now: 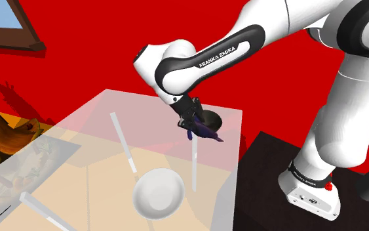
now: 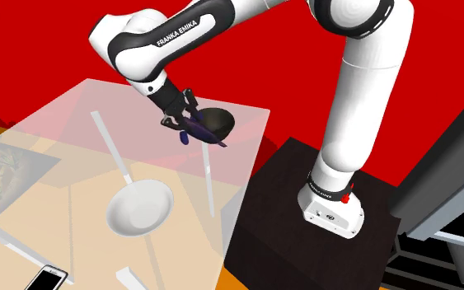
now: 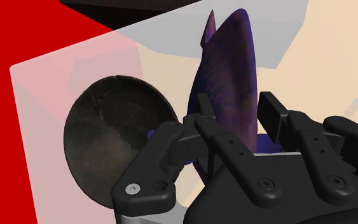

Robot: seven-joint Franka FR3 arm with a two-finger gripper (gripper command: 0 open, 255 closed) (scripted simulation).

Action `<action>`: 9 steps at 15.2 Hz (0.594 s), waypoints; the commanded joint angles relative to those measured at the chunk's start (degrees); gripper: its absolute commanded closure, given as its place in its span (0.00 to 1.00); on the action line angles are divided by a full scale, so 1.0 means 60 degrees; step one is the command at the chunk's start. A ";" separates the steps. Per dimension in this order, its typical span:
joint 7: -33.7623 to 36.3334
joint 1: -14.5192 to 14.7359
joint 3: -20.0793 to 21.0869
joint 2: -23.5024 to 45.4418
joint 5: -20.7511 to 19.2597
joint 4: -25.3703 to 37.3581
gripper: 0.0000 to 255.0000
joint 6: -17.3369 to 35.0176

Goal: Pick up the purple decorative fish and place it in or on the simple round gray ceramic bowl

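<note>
You are looking at a white arm that reaches from its dark stand (image 1: 268, 172) over a see-through, pale tabletop (image 1: 104, 141) set against a red wall (image 1: 78, 52). The black hand (image 1: 193, 125) is clenched on a purple fish (image 1: 206, 134), and in the wrist view you can see both fingers (image 3: 204, 111) pressed against the fish's flanks, with its pointed end sticking out past the fingertips. Take the dark round bowl (image 1: 212, 119) as your landmark: it sits on the tabletop near the corner closest to the stand. The fish hangs just beside this dark bowl, and in the shoulder view it overlaps the bowl's lower rim. You cannot tell from these views whether the fish's far end touches the tabletop or is clear of it. A second bowl, pale grey and round (image 1: 158, 191), rests well apart from the dark bowl, toward the middle of the tabletop, and nothing lies in it. In the second exterior view you find the same layout: the hand (image 2: 190, 115) and fish (image 2: 202, 131) close against the dark bowl (image 2: 222, 122), and the pale grey bowl (image 2: 139, 208) farther down the tabletop (image 2: 65, 123). Farther still from the dark bowl, past the pale one, a phone (image 2: 47, 278) lies flat at the picture's lower edge.
</note>
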 commanded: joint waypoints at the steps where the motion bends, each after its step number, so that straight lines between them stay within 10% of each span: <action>1: -0.0038 0.0006 0.0008 -0.0056 0.0022 0.0197 1.00 -0.0247; 9: -0.0757 -0.0318 -0.0276 -0.0081 -0.0275 0.0923 1.00 -0.0887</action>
